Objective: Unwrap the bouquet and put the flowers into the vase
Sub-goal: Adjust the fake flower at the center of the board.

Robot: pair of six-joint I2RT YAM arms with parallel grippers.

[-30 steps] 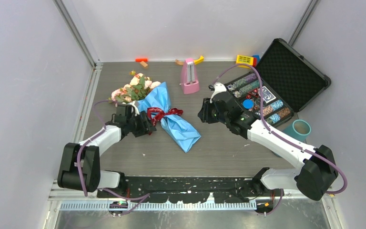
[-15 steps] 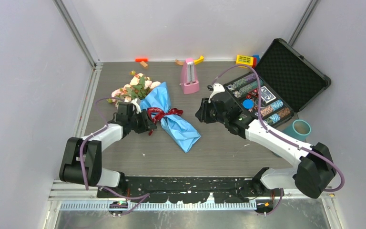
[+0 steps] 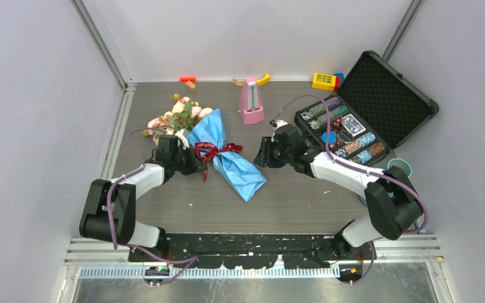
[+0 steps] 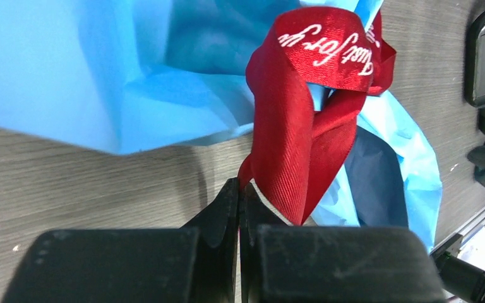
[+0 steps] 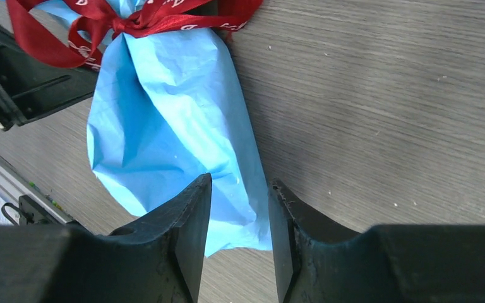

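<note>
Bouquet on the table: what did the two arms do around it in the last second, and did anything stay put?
The left gripper crept toward the bouquet and snapped shut on the red ribbon. The right gripper swung left toward the blue paper cone, jaws open, holding nothing. The bouquet, pink metronome and open case did not move.

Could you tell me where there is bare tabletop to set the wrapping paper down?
The widest bare patch is the near strip of grey wood-grain table, bordered by the blue-paper-wrapped bouquet and the arm bases. A smaller one lies between bouquet and pink tapered metronome. Crowded: the right side, with the open black chip case and teal cylindrical vase.
</note>
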